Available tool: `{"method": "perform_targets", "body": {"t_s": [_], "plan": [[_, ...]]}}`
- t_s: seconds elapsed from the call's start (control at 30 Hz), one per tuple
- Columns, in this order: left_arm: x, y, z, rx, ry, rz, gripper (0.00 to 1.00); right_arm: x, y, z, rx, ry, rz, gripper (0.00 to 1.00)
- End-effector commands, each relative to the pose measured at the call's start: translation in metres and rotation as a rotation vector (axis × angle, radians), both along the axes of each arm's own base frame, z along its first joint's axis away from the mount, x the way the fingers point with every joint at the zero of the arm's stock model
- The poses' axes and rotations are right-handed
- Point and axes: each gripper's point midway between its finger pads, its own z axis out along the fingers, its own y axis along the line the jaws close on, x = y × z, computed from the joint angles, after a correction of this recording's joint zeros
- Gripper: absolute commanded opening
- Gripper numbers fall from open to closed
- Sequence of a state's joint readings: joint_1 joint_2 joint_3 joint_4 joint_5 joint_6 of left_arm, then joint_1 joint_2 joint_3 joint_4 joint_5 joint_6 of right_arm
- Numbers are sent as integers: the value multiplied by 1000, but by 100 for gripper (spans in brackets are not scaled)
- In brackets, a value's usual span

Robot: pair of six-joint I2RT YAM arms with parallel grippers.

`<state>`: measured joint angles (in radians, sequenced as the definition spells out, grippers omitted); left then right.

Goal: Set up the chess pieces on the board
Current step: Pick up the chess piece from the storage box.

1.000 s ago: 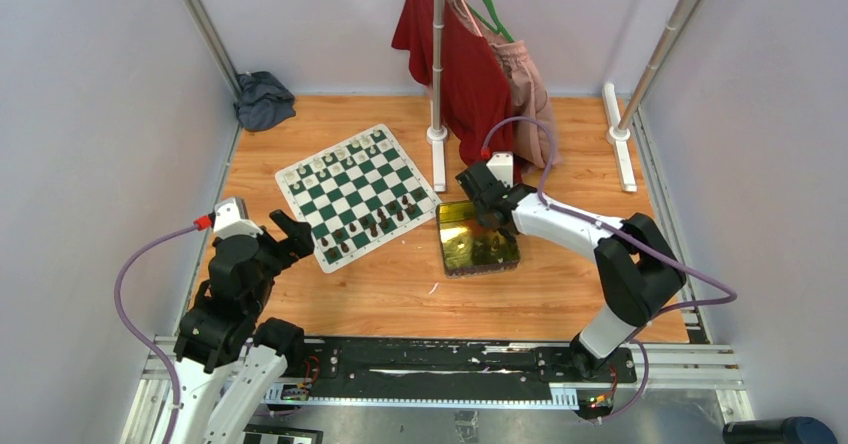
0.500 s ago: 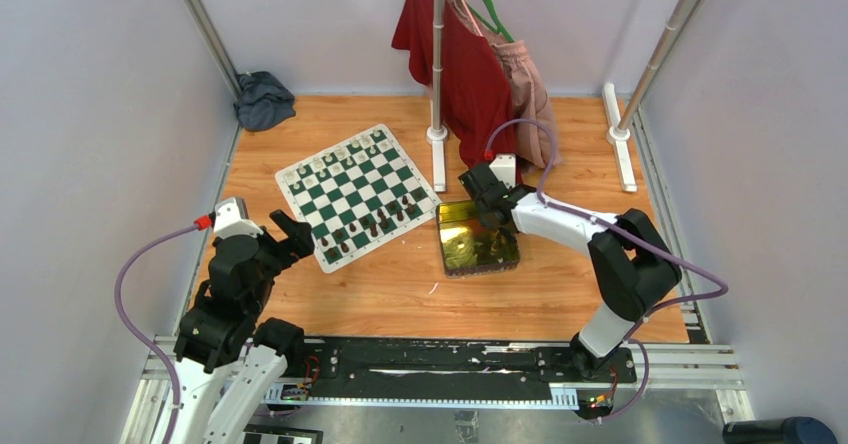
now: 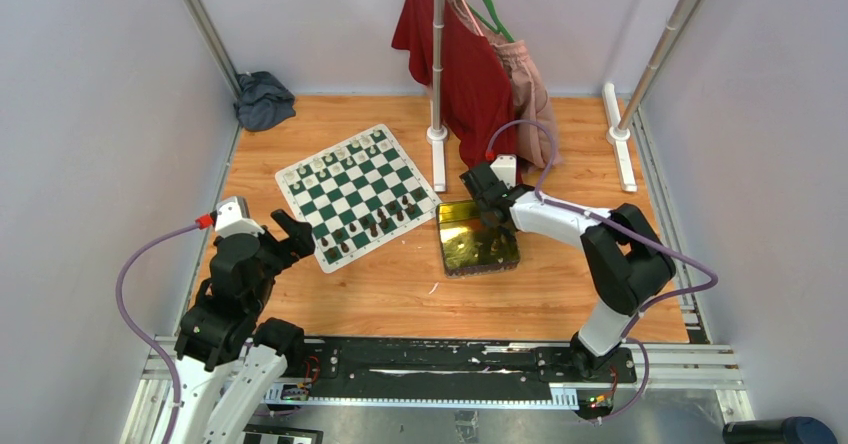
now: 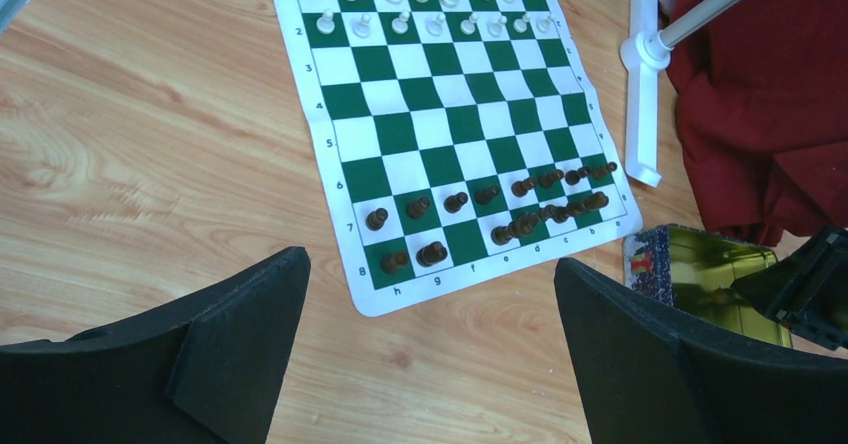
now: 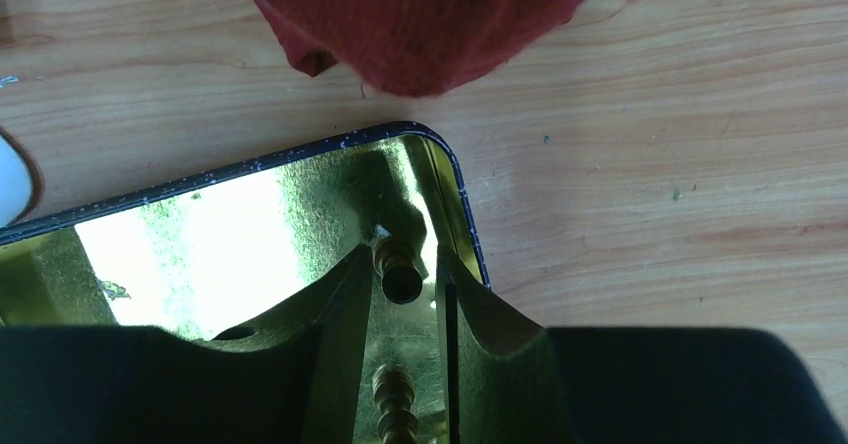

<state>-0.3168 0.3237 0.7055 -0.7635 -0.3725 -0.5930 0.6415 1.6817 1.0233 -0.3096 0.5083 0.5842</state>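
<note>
right wrist: right tool (image 5: pixel 402 276) half-open astride a dark chess piece (image 5: pixel 396 252) lying in the 1 o'clock corner of the gold tin (image 5: pixel 300 151), where an off-centre pinch could squirt it away or into the second piece (image 5: pixel 395 409) at 6 o'clock; left tool (image 4: pixel 430 260) hangs spread by the board (image 4: pixel 450 134).

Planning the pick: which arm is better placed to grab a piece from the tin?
Right: the right tool straddles a dark chess piece inside the tin; the left tool hovers open near the board.
</note>
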Motion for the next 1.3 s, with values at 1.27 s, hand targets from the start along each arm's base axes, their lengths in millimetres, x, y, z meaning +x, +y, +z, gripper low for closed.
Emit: {"method": "perform_targets", "body": {"t_s": [1.27], "plan": [[2, -1, 0, 9, -17, -10, 100, 4, 12, 5, 82, -7, 72, 0]]}}
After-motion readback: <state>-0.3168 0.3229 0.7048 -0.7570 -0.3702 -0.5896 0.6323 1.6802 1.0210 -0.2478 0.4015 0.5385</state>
